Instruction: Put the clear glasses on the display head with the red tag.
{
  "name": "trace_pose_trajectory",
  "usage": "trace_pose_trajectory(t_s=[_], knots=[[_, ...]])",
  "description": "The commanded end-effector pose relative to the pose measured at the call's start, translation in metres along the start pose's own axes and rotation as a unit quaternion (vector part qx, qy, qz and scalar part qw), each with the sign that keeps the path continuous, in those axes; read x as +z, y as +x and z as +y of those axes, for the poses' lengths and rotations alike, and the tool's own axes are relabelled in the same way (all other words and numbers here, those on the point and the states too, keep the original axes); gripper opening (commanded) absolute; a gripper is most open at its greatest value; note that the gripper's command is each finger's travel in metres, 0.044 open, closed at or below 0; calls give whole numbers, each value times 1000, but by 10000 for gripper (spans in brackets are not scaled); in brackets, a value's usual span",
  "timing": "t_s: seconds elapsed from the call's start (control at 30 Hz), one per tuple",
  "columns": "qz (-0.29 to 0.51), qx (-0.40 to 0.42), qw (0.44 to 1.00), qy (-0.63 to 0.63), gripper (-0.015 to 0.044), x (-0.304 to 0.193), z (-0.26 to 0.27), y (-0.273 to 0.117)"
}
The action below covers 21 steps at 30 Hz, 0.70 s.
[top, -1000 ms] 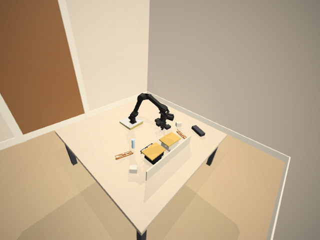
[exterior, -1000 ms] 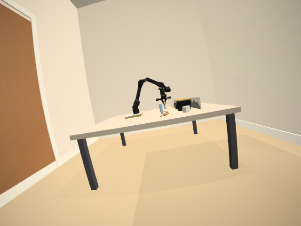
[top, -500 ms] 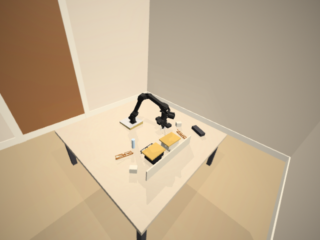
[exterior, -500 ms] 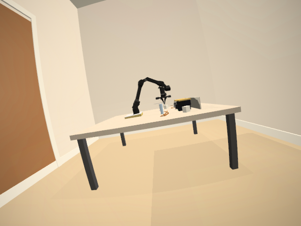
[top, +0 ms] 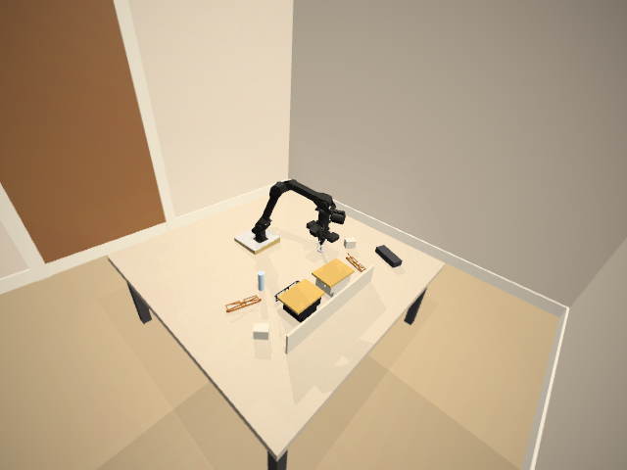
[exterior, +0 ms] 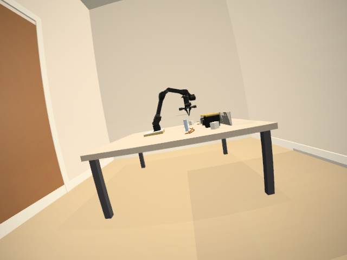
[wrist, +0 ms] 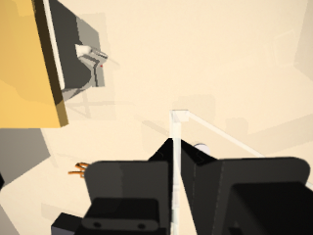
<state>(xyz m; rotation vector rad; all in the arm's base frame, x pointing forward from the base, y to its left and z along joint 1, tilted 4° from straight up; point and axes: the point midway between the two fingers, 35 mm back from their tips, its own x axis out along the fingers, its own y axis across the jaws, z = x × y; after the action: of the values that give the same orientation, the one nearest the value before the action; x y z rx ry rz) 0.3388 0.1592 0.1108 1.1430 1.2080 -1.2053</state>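
Observation:
My gripper (top: 320, 243) (exterior: 188, 115) (wrist: 173, 142) is shut on the clear glasses (wrist: 176, 128), gripping a thin pale bar of them; another thin bar runs off to the right in the wrist view. They are held above the table, short of the heads. The pale grey head (top: 326, 287) (wrist: 70, 59) stands under a yellow board, beyond my gripper and to the left in the wrist view. Its nose and a small red tag (wrist: 101, 66) show in the wrist view. The other head (top: 301, 309) (exterior: 212, 121) is black, under its own board; dark glasses (top: 283, 292) show at its front.
A low upright panel (top: 330, 309) (exterior: 226, 118) stands behind both heads. Orange wire frames (top: 243, 304) (top: 355, 262) (wrist: 78, 169) lie at either side. A light blue cylinder (top: 261, 280) (exterior: 185, 124), white blocks (top: 261, 331) (top: 350, 243) and a dark box (top: 388, 256) are also on the table.

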Motion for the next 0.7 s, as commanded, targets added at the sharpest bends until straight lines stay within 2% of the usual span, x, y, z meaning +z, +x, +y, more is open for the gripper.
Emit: trace_pose_trajectory(t_s=[0.0, 0.33, 0.67], knots=[[1, 0, 999, -51, 0, -22, -1, -1], [4, 0, 975, -223, 0, -94, -13, -1], [4, 1, 972, -235, 0, -100, -14, 13]])
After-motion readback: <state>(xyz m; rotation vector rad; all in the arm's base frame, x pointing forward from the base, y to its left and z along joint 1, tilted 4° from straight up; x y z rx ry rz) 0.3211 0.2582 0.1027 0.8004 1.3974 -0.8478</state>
